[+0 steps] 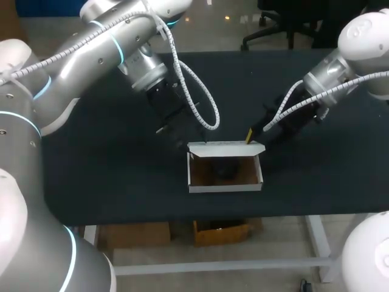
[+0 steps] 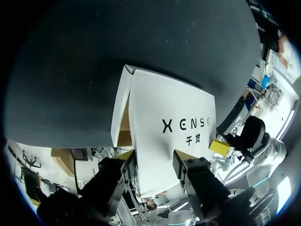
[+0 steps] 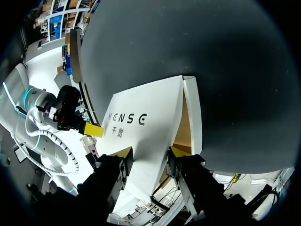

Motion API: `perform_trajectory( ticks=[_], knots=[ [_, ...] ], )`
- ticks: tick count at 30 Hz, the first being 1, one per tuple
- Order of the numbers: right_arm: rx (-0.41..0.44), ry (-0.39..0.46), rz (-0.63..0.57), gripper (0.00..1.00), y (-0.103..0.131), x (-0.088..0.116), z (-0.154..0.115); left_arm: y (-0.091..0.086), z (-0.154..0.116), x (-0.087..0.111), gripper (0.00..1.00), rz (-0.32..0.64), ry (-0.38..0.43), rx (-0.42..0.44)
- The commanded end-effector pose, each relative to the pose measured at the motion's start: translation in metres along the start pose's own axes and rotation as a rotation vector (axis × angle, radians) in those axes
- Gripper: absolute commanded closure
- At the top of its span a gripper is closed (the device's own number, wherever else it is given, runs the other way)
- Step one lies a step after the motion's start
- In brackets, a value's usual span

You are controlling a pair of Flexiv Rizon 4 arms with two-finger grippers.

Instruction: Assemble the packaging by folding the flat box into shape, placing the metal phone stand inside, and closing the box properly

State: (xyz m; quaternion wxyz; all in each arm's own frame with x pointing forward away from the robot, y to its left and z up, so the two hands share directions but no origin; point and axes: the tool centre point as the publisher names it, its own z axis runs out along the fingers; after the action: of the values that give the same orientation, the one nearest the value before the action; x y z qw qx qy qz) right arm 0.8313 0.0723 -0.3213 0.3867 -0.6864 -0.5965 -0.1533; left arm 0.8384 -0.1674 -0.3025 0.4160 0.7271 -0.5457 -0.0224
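Note:
A white box [image 1: 225, 182] stands open near the table's front edge, its lid [image 1: 225, 148] upright along the far side. A dark phone stand [image 1: 226, 170] lies inside on the brown floor. My left gripper [image 1: 176, 131] is behind the lid's left end and my right gripper [image 1: 250, 135] behind its right end. In the left wrist view the lid's printed outer face [image 2: 174, 117] fills the space ahead of my open left gripper [image 2: 153, 157]. The right wrist view shows the same face [image 3: 141, 122] ahead of my open right gripper [image 3: 149, 153]. Neither grips it from two sides.
The black table [image 1: 109, 170] spreads out to both sides of the box and behind my arms. Its front edge runs just below the box. My other arm's yellow tip shows beside the lid in each wrist view [image 2: 219, 147] [image 3: 93, 129].

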Motion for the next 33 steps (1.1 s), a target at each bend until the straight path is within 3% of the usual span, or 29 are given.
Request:
perform_trajectory(
  ticks=[1, 15, 21, 33],
  knots=[
    [0.004, -0.001, -0.001, 0.55, 0.001, 0.005, 0.002, -0.007, -0.001, 0.005, 0.48, -0.003, 0.001, -0.033],
    [-0.005, -0.001, 0.004, 0.55, 0.005, 0.008, 0.002, -0.008, -0.004, 0.007, 0.44, -0.011, 0.025, -0.046],
    [-0.013, 0.002, 0.006, 0.55, -0.003, 0.009, 0.007, -0.008, -0.007, 0.008, 0.32, -0.014, 0.034, -0.047],
    [-0.025, -0.007, 0.02, 0.55, -0.012, 0.003, 0.014, -0.012, -0.004, 0.003, 0.37, -0.013, 0.033, -0.047]
  ],
)
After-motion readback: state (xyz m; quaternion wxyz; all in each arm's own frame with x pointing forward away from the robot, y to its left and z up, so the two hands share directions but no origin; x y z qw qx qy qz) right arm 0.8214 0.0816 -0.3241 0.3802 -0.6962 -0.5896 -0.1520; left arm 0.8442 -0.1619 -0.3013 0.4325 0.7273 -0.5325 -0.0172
